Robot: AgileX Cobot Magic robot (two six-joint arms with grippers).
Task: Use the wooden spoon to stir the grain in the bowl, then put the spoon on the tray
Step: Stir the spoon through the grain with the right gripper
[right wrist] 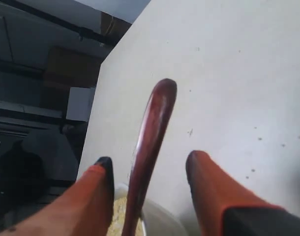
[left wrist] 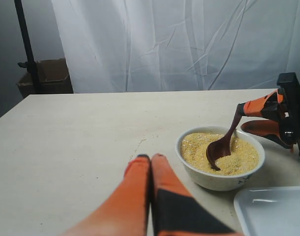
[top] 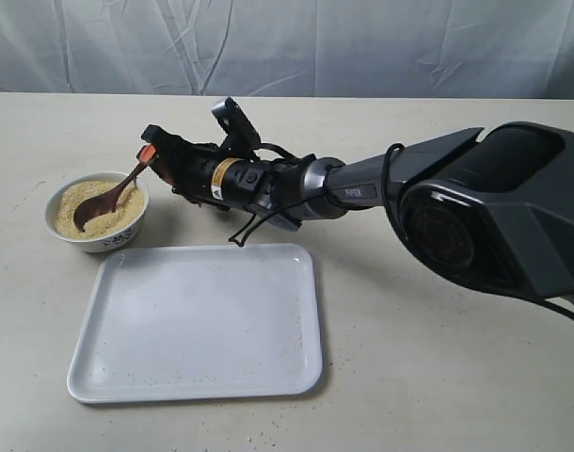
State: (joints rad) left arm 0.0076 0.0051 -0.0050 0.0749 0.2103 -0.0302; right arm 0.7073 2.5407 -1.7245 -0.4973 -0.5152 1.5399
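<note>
Wooden spoon [top: 113,195], exterior view: scoop-down in grain [top: 80,202] inside bowl [top: 103,237], handle slanting toward right gripper [top: 148,155]; tray [top: 198,320] just beside. From left wrist: left gripper [left wrist: 151,160] closed, empty, near bowl. From right wrist: fingers [right wrist: 103,182] spread around handle, unclamped.

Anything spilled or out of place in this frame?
A few stray grains lie on the table beside the bowl, and the tray is clean. The wooden spoon stands in the grain between the right tool's parted fingers, apparently unclamped.
</note>
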